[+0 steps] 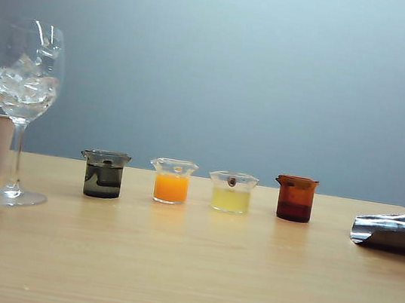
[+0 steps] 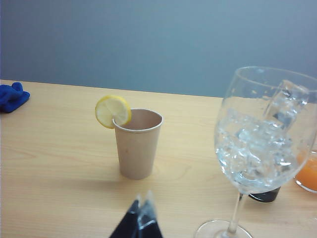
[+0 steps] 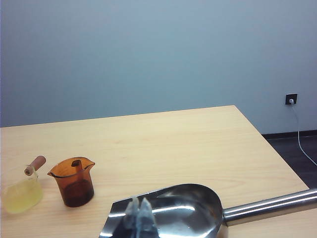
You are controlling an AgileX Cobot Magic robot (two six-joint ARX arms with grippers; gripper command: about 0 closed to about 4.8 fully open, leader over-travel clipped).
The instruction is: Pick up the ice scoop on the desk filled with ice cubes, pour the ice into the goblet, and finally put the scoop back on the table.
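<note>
My left gripper: jaws closed, empty, near goblet.
My right gripper: jaws closed, above ice scoop.
Tabletop: scoop at right edge.

You saw a pale wood-grain worktop before a grey-blue wall. The scoop was mirror-bright steel. The goblet was clear, its ice whitish. The beakers were smoky black, orange, pale yellow and amber-brown. The cup was beige, its lemon slice yellow, the cloth blue.
</note>
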